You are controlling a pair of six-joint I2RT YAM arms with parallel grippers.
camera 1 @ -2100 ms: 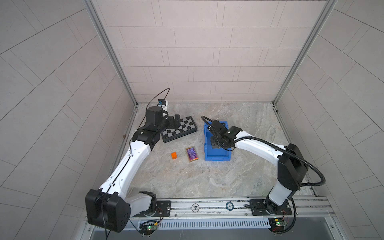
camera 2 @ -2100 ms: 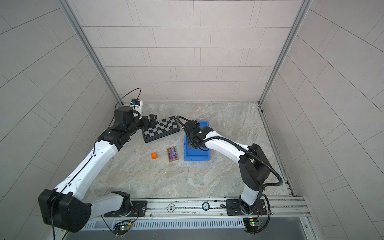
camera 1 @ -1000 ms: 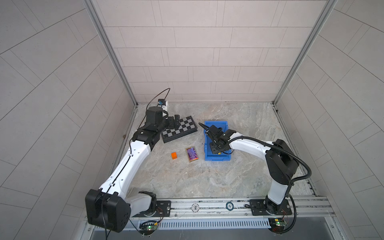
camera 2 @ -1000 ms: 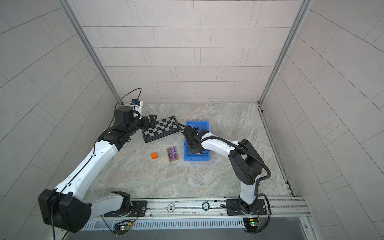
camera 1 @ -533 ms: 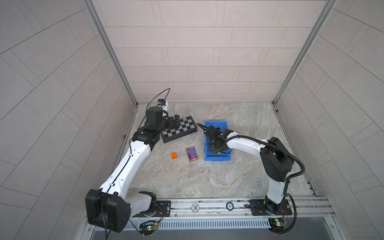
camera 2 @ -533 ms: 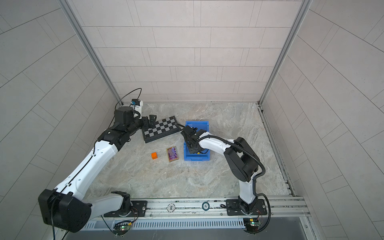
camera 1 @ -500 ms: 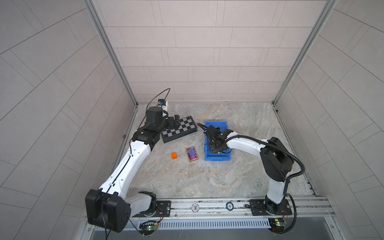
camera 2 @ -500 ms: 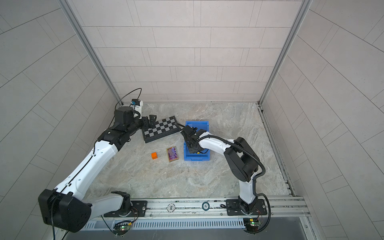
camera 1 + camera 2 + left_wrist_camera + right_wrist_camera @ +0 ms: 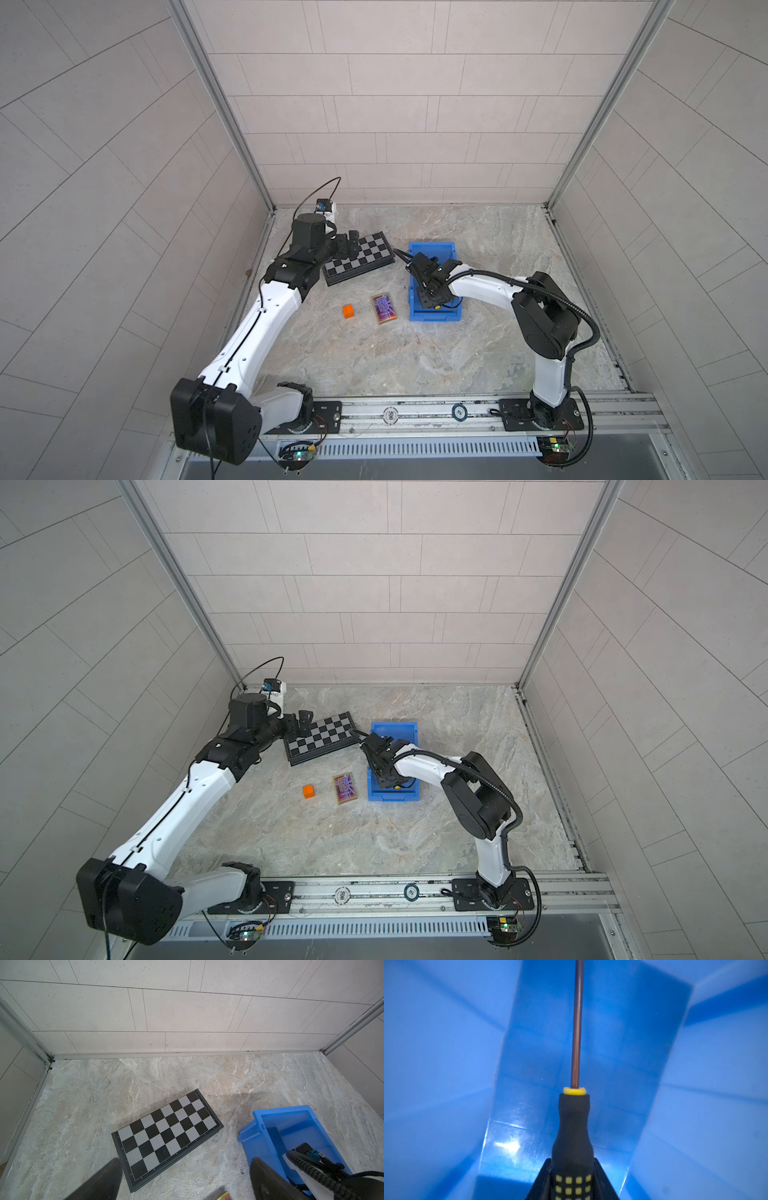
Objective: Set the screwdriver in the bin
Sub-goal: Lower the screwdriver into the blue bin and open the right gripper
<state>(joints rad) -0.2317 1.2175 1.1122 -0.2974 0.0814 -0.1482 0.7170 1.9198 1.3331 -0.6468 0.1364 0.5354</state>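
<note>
The right arm stands on the rail at the near edge of the bench (image 9: 415, 365). Its black elbow is folded sharply, and the white forearm reaches to the left, over the bin (image 9: 434, 323). The wrist bends down, so the right claw (image 9: 572, 1176) is low between the blue walls. It is clamped on the screwdriver (image 9: 573, 1126), its two black fingers pressing the dotted part of the handle from both sides. In the right wrist view the thin shaft points straight away from the claw, with the blue floor and walls around it. If the tool touches the floor of the bin, I cannot tell. In both top views a small yellow spot shows inside the bin, near its lower front lip. The left arm is stretched long toward the far left corner. Its left claw (image 9: 350, 244) is over the left end of the checkerboard (image 9: 359, 259), fingers wide apart and holding nothing. An orange cube (image 9: 348, 311) and a small colourful box (image 9: 383, 308) lie on the bench to the left of the bin, apart from it.
</note>
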